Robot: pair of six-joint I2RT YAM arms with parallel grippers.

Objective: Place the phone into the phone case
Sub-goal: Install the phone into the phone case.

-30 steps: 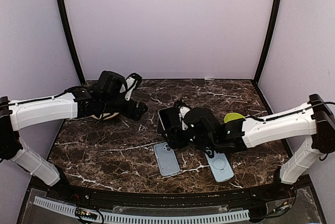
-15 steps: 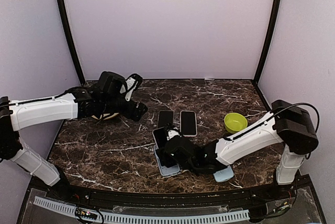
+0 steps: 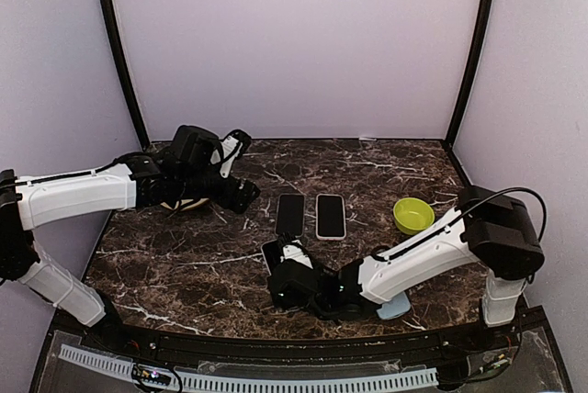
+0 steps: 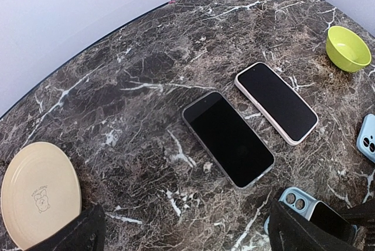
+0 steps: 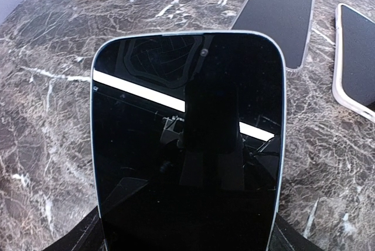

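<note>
Dark marble counter point(image 3: 184, 264) fills the floor of the booth, white veins all over it. The left arm point(image 3: 83, 193) stretches in from the left side and hangs over the far-left corner. The right arm point(image 3: 432, 251) reaches low across the front edge toward the middle.

Under the left arm sits a beige plate point(image 4: 38, 195) with a small printed figure on it. In mid-counter two spare handsets lie face up just beside each other, apart and roughly parallel: a dark-framed phone point(image 4: 227, 138) and, to its right, a white-framed phone point(image 4: 276, 102). A lime green bowl point(image 4: 348, 47) stands well off to the right of them.

Now the action. The phone point(image 5: 187, 145), black screen facing the wrist camera, is clamped across its lower end in the right pincer point(image 3: 296, 285), down at the front centre. Right below it is the light blue phone case point(image 4: 295, 199), its camera cut-outs peeking out past the phone's top end. Whether the phone is seated in it or just resting over it, I cannot tell. A second case point(image 3: 397, 307), also light blue, lies flat to the right, half hidden behind the right arm.

The left pincer point(image 4: 186, 221) is spread wide, nothing between its fingers, looking down at the spare handsets.
</note>
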